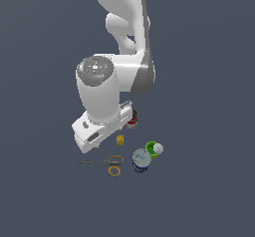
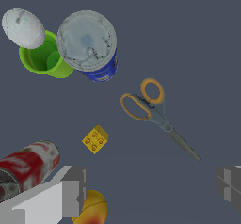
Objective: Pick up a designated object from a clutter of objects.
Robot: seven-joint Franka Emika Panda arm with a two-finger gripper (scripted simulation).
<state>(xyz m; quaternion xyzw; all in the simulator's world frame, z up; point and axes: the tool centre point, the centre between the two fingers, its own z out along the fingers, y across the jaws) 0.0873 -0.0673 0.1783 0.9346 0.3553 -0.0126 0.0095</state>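
The gripper hangs above the floor with its two fingers spread wide apart and nothing between them. Take the yellow cube as the marker. One finger hovers just near the cube, over an orange-red lump that peeks out from under it, and the red-and-white can lies on its side close by on that same side. The scissors lie flat on the floor, apart from the cube, blades closed, grey tips pointing away from the cans and the orange-yellow rings towards the blue can. That can stands upright beyond the cube, silver top up, and touching or nearly touching it is the green cup, with a pale egg-shaped thing resting at its rim.
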